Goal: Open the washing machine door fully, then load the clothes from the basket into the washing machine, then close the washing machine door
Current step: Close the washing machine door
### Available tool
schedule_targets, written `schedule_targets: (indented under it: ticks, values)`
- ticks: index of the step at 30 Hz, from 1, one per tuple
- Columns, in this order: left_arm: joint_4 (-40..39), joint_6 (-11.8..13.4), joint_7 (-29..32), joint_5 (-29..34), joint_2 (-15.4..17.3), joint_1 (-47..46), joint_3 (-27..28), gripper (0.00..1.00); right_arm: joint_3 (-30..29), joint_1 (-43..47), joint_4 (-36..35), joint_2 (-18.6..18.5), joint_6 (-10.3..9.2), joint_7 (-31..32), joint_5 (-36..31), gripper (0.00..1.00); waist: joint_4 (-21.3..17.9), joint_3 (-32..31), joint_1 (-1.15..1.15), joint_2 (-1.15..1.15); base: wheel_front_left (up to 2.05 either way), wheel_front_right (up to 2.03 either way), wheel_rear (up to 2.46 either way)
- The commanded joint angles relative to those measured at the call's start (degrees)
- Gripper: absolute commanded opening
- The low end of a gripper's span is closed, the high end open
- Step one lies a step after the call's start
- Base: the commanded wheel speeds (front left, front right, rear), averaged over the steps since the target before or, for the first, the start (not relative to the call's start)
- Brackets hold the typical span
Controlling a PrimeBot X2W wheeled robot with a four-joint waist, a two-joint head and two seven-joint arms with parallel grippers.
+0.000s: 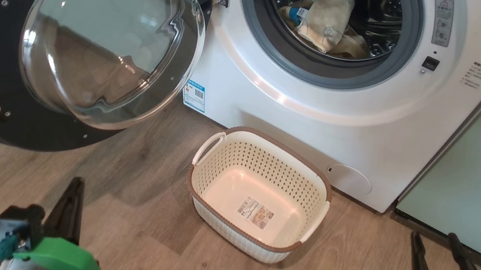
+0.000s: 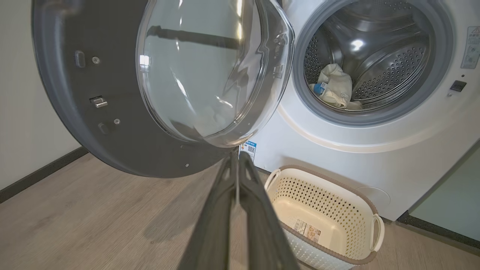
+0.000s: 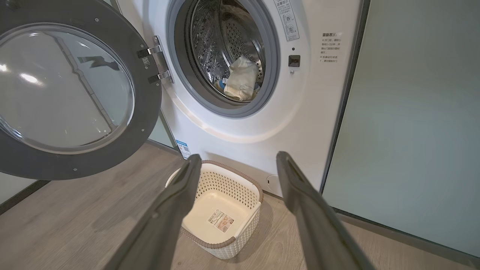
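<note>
Showing blue-edged QR sticker (image 1: 194, 95) on washing machine (image 1: 362, 138), basket label (image 1: 255, 213) unreadable, left gripper (image 2: 236, 157) closed, right gripper (image 3: 239, 157) spread

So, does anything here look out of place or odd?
Nothing stands out. The clothes lie inside the drum, the basket stands upright and empty on the floor, and the door hangs wide open.
</note>
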Motion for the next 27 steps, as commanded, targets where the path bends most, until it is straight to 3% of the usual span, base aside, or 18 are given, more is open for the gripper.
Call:
schedule_targets:
  ticks: [1, 13, 19, 23, 27]
  values:
    - [-2.3, 0.3, -0.8, -0.4, 0.7, -2.3, 3.0, 0.0, 0.7, -1.3, -2.4, -1.0, 0.21, 0.2, -0.1, 1.0, 0.1, 0.1, 0.0, 0.0, 0.0, 0.0, 0.0]
    - [-8.8, -7.3, -1.3, -4.3, -2.9, -4.4, 6.8, 0.0, -0.1, -1.2, -3.2, -1.0, 0.21, 0.6, -0.4, 1.0, 1.3, 0.9, 0.0, 0.0, 0.0, 0.0, 0.0]
    - [-14.8, -14.1, -1.3, -13.4, -5.8, -6.3, 13.4, 0.0, -0.6, -1.1, -3.6, -1.0, 0.21, 0.8, -0.5, 1.0, 2.2, 1.4, 0.0, 0.0, 0.0, 0.0, 0.0]
    - [-17.7, -18.3, -1.1, -20.7, -4.7, -9.6, 18.7, 0.0, -0.9, -1.0, -3.9, -1.1, 0.21, 1.0, -0.6, 1.0, 3.1, 1.7, 0.0, 0.0, 0.0, 0.0, 0.0]
    - [-18.4, -21.0, 0.5, -27.3, -1.6, -14.2, 24.4, 0.0, -0.9, -1.1, -4.2, -1.3, 0.21, 1.4, -0.6, 1.0, 3.9, 1.9, 0.0, 0.0, 0.0, 0.0, 0.0]
